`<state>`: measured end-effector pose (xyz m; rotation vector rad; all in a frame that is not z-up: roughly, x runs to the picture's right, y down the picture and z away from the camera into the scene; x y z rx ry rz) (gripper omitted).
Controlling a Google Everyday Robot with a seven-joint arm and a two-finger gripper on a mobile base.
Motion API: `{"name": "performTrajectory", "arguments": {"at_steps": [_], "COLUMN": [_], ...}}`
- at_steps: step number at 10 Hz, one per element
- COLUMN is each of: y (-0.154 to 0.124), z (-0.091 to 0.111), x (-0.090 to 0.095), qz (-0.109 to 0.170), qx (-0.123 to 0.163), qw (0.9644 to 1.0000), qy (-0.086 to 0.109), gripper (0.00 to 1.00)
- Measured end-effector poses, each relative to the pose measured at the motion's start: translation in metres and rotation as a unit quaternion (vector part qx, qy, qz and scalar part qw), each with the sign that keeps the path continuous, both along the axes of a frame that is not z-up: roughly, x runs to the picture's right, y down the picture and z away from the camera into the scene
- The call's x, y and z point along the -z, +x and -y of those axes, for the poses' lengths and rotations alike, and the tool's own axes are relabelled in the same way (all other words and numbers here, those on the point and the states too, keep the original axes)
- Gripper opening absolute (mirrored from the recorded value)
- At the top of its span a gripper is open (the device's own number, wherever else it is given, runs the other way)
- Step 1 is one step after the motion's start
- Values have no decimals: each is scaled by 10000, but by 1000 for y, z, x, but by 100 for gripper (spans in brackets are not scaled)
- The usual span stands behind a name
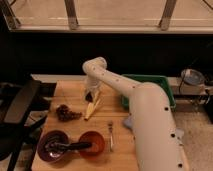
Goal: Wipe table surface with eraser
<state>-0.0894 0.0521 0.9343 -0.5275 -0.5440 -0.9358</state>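
Tan wooden counter (67, 96), gripper (90, 96) low at the far tip of the banana (93, 108), jaws together.

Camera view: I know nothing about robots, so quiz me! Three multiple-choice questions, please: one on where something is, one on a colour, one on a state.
1. Where is the end effector? A on the floor; B over the table surface, at the far end of the yellow banana; C against the ceiling.
2. What colour is the tray? A red; B green; C white.
3. The end effector's fingers are: A spread wide; B shut; C removed.
Answers: 1 B, the arm's dark tip hangs above the tabletop right by the banana's far end. 2 B, its rim shows green behind the arm. 3 B, the tip shows no gap.
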Motion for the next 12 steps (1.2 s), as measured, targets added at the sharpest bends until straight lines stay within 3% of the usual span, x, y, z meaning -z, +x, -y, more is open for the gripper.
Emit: {"name": "performTrajectory", "arguments": {"at_steps": [5, 9, 12], "y": [-2, 6, -17], "z": [1, 7, 13], "x": [-1, -31, -46], "qz": [3, -110, 109], "qx": [-13, 112, 253], "qw": [10000, 9996, 9994], "qy": [-13, -221, -189], "gripper": [0, 0, 0]}}
